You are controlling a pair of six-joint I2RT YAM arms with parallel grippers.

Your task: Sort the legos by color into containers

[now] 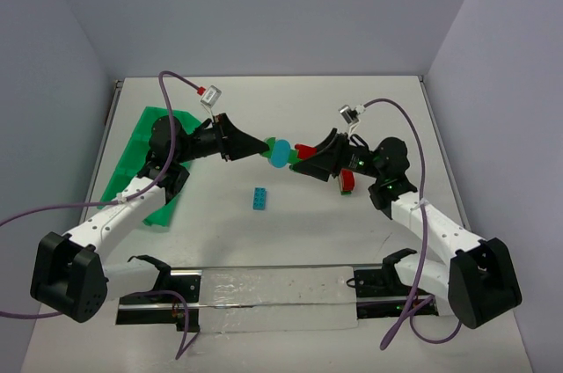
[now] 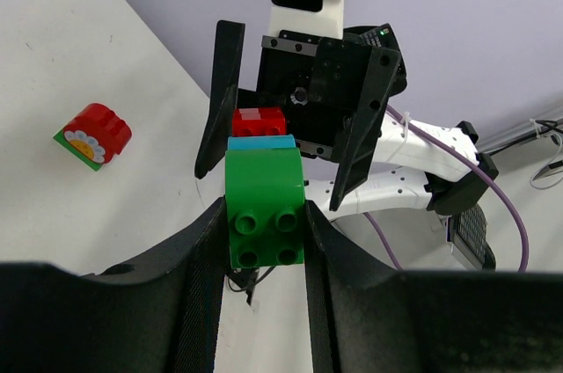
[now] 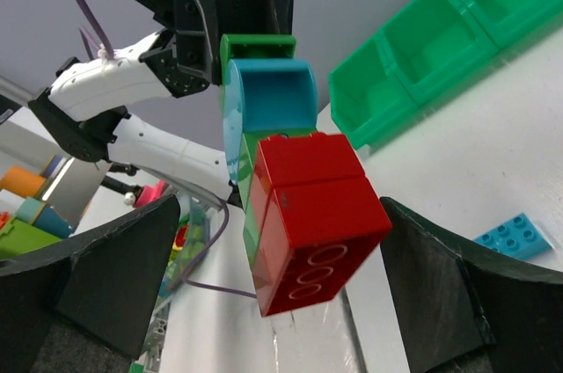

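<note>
Nearest, lying loose on the white counter (image 1: 290, 100): a blue lego (image 1: 259, 199). Just beyond, resting by the right arm: a red flower-printed lego (image 2: 95, 131) with a green base. Higher, held off the counter between both arms: a stack of green lego (image 2: 264, 206), teal lego (image 1: 280, 155) and red lego (image 3: 317, 215). Clamped at the green end by the left fingers (image 2: 198, 276). Flanked at the red end by the right fingers (image 3: 114, 276), spread wide, touching nothing. Farther left, lying on the counter: the green tray (image 1: 132, 157).

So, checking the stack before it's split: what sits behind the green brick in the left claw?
A teal piece sits right behind the green brick, then a red brick inside the open right claw. The green brick hides most of the teal piece.
</note>
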